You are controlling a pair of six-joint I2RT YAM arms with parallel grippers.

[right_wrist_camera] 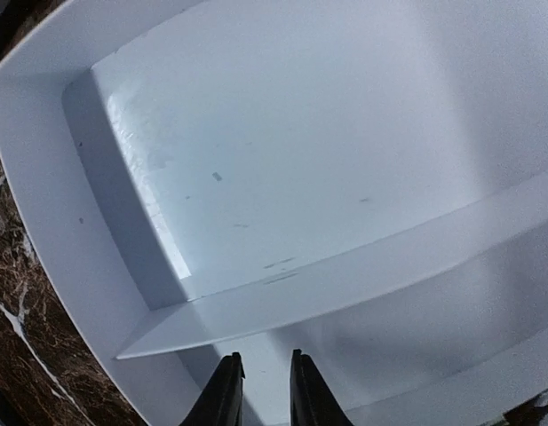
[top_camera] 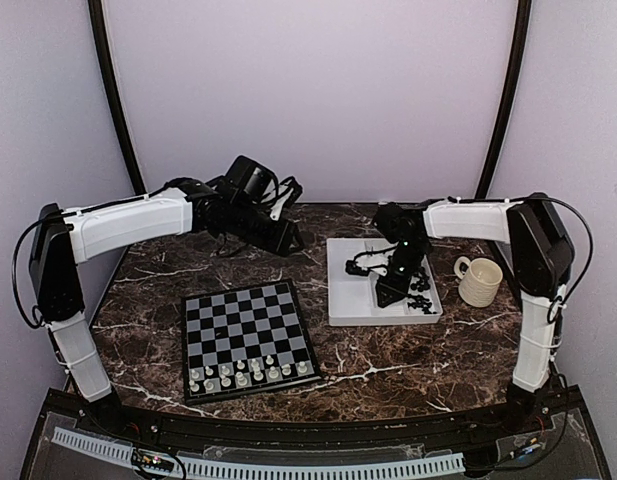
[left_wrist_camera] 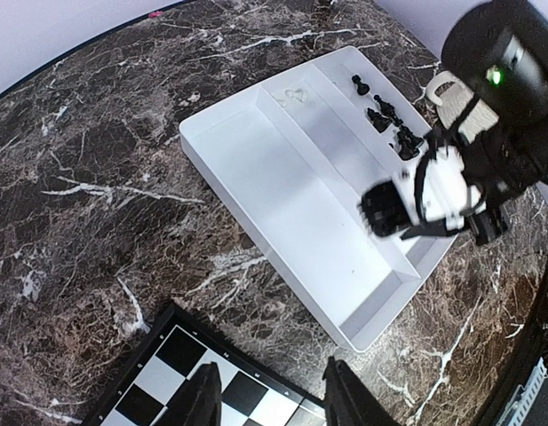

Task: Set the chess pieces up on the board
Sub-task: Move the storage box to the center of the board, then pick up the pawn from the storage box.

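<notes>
The counter (top_camera: 388,350) looks like dark polished marble with white veins, smooth and a little glossy. The tray (right_wrist_camera: 256,177) is white plastic, smooth and shiny, with some fine scratches. The board (top_camera: 243,320) looks rather matt. The black chess pieces (left_wrist_camera: 381,114) seem glossy plastic. The cream mug (top_camera: 480,281) is ribbed and looks ceramic.

- The left arm (top_camera: 128,225) rises from its base, bends at the elbow and runs nearly level toward the middle, held high.
- The left gripper (left_wrist_camera: 274,399) points right and down, its two fingers (left_wrist_camera: 207,399) well apart.
- The right arm (top_camera: 478,220) stands upright, its forearm reaching level to the left.
- Its wrist bends steeply down; the right gripper (right_wrist_camera: 260,390) hangs low, fingers (right_wrist_camera: 225,390) drawn close with a narrow gap between them.
</notes>
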